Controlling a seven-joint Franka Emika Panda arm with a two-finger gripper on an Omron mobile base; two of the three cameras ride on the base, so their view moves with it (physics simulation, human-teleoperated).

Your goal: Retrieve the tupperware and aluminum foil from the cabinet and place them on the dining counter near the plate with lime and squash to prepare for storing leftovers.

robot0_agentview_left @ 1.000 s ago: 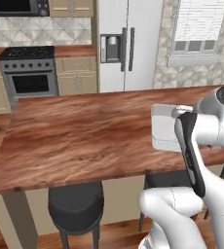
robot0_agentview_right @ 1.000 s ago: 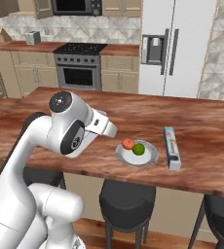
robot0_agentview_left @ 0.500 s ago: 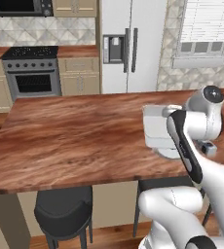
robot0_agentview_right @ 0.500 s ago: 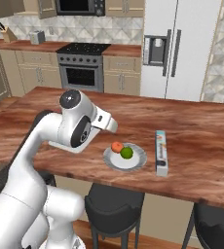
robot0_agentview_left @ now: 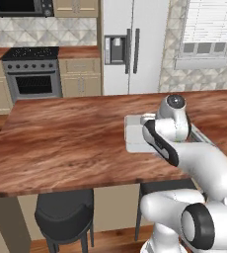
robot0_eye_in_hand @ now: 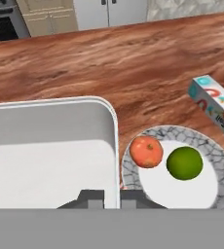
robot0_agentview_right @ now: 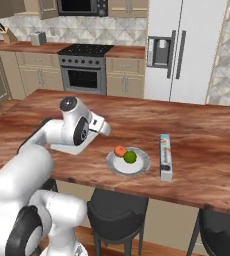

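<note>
Gripping the rim of the tupperware (robot0_eye_in_hand: 46,151), the gripper (robot0_eye_in_hand: 111,197) is seen with one fingertip on each side of the container's right wall. The tupperware is held just over the dining counter (robot0_agentview_right: 197,145); whether it rests on the wood cannot be told. Just beside it, at 3 o'clock in the hand view, the plate (robot0_eye_in_hand: 209,187) is found with the squash (robot0_eye_in_hand: 146,151) and the lime (robot0_eye_in_hand: 184,163) on it. The aluminum foil (robot0_agentview_right: 165,157) is laid on the counter beyond the plate, at 2 o'clock.

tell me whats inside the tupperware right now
The tupperware looks empty: the hand view shows bare pale floor and walls. Its near edge is cut off there, and the arm covers part of it in the base views.
</note>
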